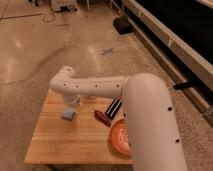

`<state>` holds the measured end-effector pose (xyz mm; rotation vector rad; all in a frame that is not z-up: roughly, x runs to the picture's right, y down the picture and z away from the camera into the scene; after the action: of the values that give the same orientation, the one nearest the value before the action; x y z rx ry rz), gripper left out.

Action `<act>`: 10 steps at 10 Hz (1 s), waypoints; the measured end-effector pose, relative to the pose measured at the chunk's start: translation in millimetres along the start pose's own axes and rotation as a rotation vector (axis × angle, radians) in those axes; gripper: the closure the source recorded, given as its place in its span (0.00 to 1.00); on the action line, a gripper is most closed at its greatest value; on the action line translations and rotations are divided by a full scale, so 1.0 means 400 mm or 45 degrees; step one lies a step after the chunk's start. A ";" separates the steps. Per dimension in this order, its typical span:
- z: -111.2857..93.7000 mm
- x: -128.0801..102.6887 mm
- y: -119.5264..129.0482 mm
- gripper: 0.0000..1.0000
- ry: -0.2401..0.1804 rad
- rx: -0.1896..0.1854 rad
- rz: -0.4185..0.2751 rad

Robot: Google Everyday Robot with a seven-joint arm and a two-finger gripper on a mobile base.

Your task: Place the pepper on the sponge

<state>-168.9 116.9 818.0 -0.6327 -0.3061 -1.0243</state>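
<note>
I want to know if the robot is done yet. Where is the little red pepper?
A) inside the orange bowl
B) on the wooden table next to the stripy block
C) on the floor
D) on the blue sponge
B: the pepper lies on the table beside the striped block, apart from the sponge. The gripper hangs just above the sponge.

A light wooden surface (60, 142) stands on a polished, speckled beige floor (30, 55) with soft glare. Beyond the surface's far edge, a blue taped cross (107, 51) marks the floor. Further back, a dark box (122, 24) sits at the foot of a long dark wall (175, 30) that runs past the surface's right side. The gripper (72, 100) hangs over the surface's far left part.
</note>
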 end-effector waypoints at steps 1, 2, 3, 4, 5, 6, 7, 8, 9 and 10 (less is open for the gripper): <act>-0.006 -0.003 -0.004 0.50 -0.011 0.035 -0.019; -0.017 0.001 0.002 0.42 -0.028 0.090 -0.053; -0.032 0.015 0.016 0.30 -0.053 0.206 -0.095; -0.033 0.020 0.030 0.23 -0.058 0.268 -0.123; -0.023 0.024 0.046 0.20 -0.054 0.289 -0.171; 0.000 0.026 0.062 0.20 -0.053 0.298 -0.225; 0.028 0.033 0.085 0.20 -0.049 0.311 -0.278; 0.048 0.037 0.098 0.20 -0.036 0.317 -0.332; 0.066 0.032 0.105 0.20 -0.018 0.313 -0.392; 0.078 0.038 0.114 0.20 0.004 0.297 -0.418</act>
<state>-120.2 142.3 834.6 -0.3755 -0.5304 -1.2802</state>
